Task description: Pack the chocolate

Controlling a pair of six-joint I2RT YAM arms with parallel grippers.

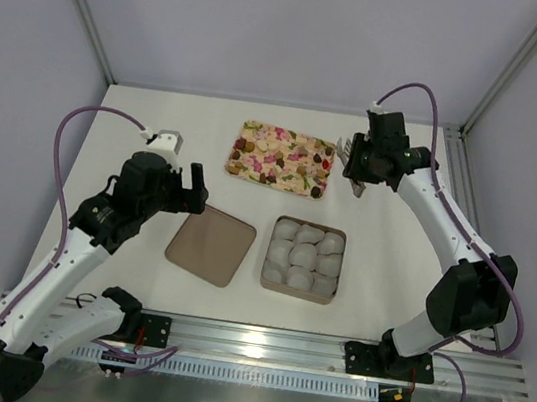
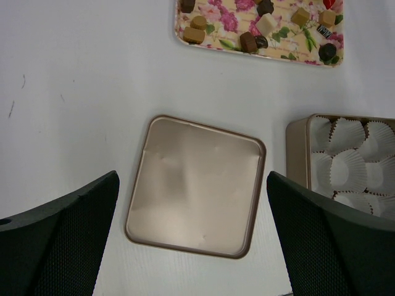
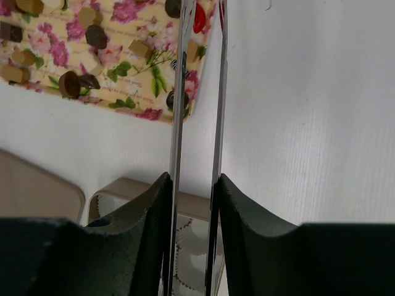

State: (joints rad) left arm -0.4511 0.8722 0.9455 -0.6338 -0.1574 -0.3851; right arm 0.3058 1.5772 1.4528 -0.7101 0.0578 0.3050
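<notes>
Several chocolate pieces, dark brown and tan, lie scattered on the floral tray; they also show in the left wrist view and the right wrist view. My right gripper is shut on metal tongs, whose tips reach over the tray's right end, with nothing between the blades. My left gripper is open and empty above the tan lid. The square tin holds several empty white paper cups.
The lid lies flat left of the tin, in front of the tray. The tin also shows in the right wrist view, under my fingers. White walls close the back and sides; a metal rail runs along the near edge.
</notes>
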